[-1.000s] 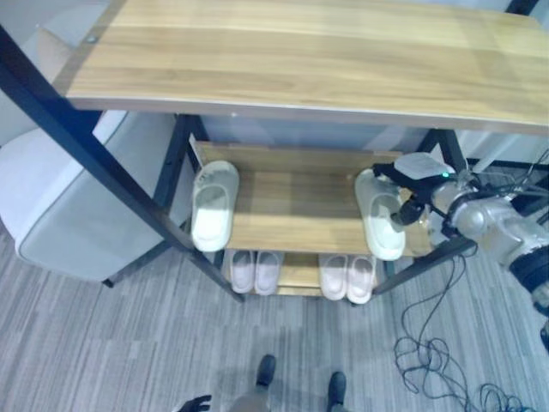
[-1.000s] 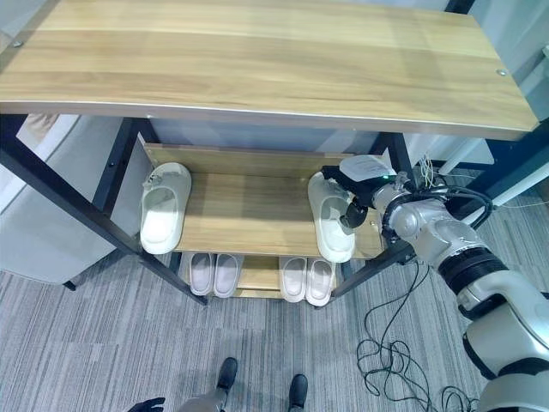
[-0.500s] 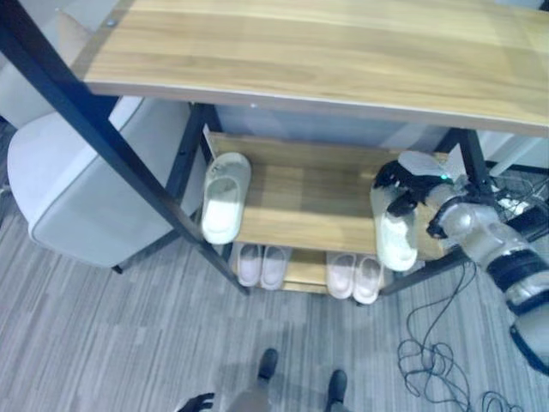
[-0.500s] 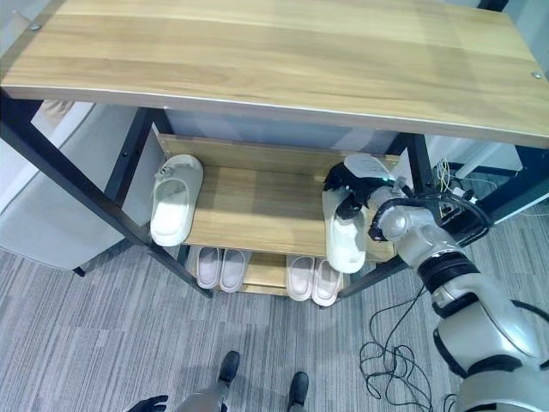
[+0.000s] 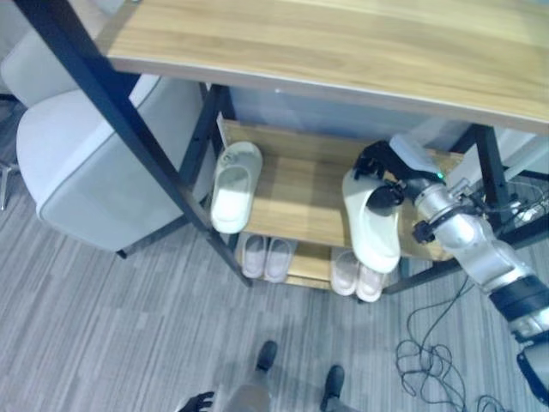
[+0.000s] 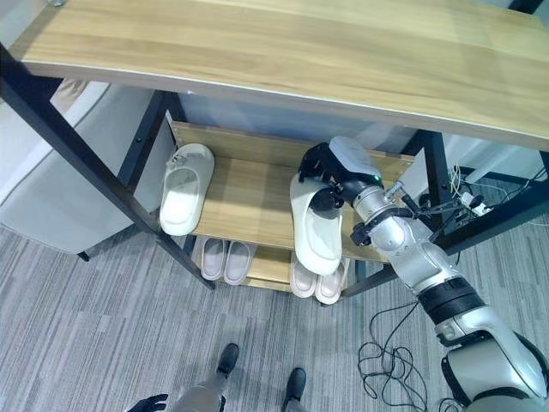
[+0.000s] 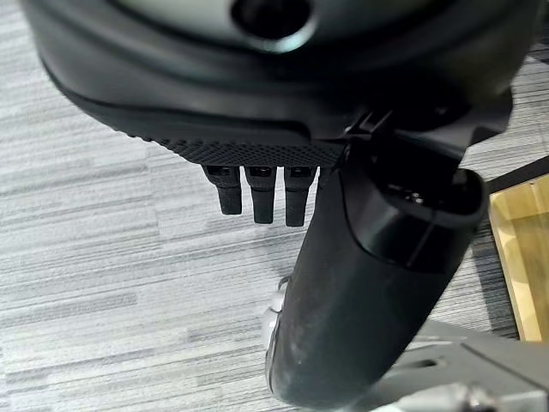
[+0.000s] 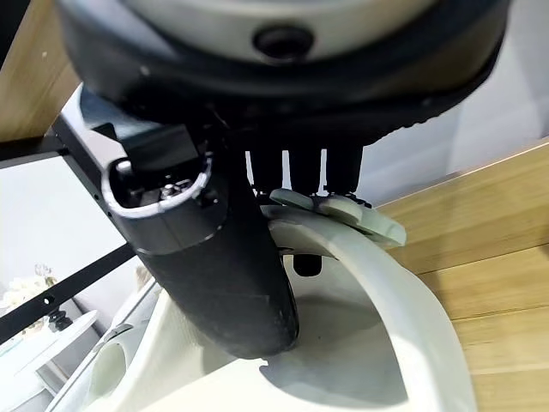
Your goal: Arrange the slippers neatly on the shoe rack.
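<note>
Reaching in from 4 o'clock, the right hand pinches the strap of a white slipper, thumb inside and fingers over it. This slipper's long axis runs from 12 to 6 o'clock over the front edge of the shoe rack's middle shelf. Another white slipper lies at 9 o'clock, two pairs below. The left hand hangs over the floor, fingers relaxed.

The right hand hides the slipper's strap.
</note>
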